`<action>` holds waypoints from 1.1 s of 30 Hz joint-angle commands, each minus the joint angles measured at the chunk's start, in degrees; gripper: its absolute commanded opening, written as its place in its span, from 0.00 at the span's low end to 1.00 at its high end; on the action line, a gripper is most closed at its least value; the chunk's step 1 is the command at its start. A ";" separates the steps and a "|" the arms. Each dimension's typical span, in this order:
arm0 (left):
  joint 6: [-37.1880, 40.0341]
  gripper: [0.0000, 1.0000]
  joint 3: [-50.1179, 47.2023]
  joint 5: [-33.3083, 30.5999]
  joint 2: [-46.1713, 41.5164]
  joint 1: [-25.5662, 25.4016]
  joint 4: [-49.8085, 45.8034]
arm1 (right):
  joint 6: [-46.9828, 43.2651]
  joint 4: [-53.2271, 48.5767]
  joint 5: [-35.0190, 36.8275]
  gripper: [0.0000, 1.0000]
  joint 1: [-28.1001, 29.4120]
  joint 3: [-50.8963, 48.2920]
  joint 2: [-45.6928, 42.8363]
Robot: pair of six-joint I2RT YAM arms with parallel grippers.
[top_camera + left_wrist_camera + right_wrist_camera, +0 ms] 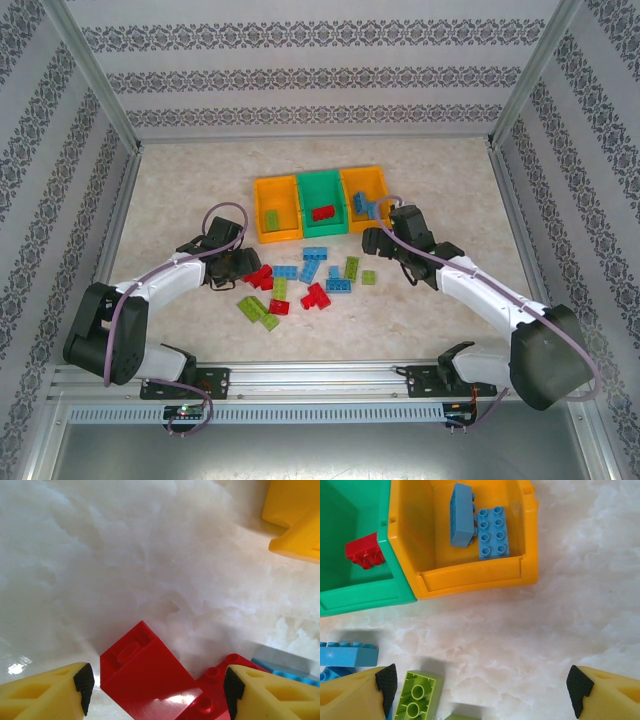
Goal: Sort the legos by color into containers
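Top external view: three bins stand in a row at mid-table. The left orange bin [278, 237] holds one lime brick [271, 217]. The green bin [322, 229] holds one red brick [323, 212]. The right orange bin [362, 178] holds two blue bricks [360, 204]. In the right wrist view one of these leans on its side and the other lies studs up.

The other legos [300, 285] lie scattered on the table [440, 170] just in front of the bins, in red, blue and lime.

The left gripper [157, 685] sits low at the pile's left edge. Its fingers are spread apart, with a loose red brick [145, 680] between them and not clamped.

The right gripper [480, 690] is also spread wide over bare table near the right orange bin, holding nothing. A loose lime brick [420, 695] lies just beside its left finger.
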 commanded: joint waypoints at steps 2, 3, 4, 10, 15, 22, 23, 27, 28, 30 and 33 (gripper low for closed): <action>-1.84 0.70 0.11 1.03 1.98 0.24 1.53 | 0.54 -0.39 1.54 0.91 -0.75 -1.16 -1.14; -1.70 0.69 0.36 1.19 2.40 0.15 1.53 | 0.42 -0.54 1.60 0.91 -0.90 -1.25 -1.28; -1.48 0.69 0.67 1.25 2.76 0.07 1.45 | 0.39 -0.60 1.69 0.91 -0.99 -1.48 -1.45; 0.43 0.58 2.02 1.00 4.82 -0.15 1.32 | 0.68 -0.39 1.58 0.92 -2.26 -2.91 -2.51; 2.46 0.44 3.14 0.60 5.38 -0.13 0.74 | 0.67 -0.47 1.55 0.92 -2.89 -3.37 -2.82; 4.05 0.37 4.00 0.68 6.00 -0.12 0.56 | 0.07 -0.96 2.10 0.93 -3.86 -3.53 -2.86; 4.28 0.36 3.97 0.81 6.07 -0.16 0.52 | -0.15 -1.13 2.09 0.93 -3.92 -3.52 -2.99; 4.79 0.32 3.96 0.95 5.77 -0.12 0.23 | -0.30 -1.72 2.20 0.93 -4.47 -3.63 -3.59; 4.86 0.31 4.03 1.02 5.38 -0.12 0.09 | -0.37 -1.79 2.25 0.93 -4.44 -3.72 -3.73; 5.22 0.30 4.31 1.16 4.29 -0.33 -0.34 | -0.40 -1.82 2.38 0.93 -4.68 -3.96 -4.01; 6.63 0.30 6.24 0.79 2.96 -2.56 -2.33 | -0.56 -1.95 2.53 0.93 -5.01 -4.16 -3.96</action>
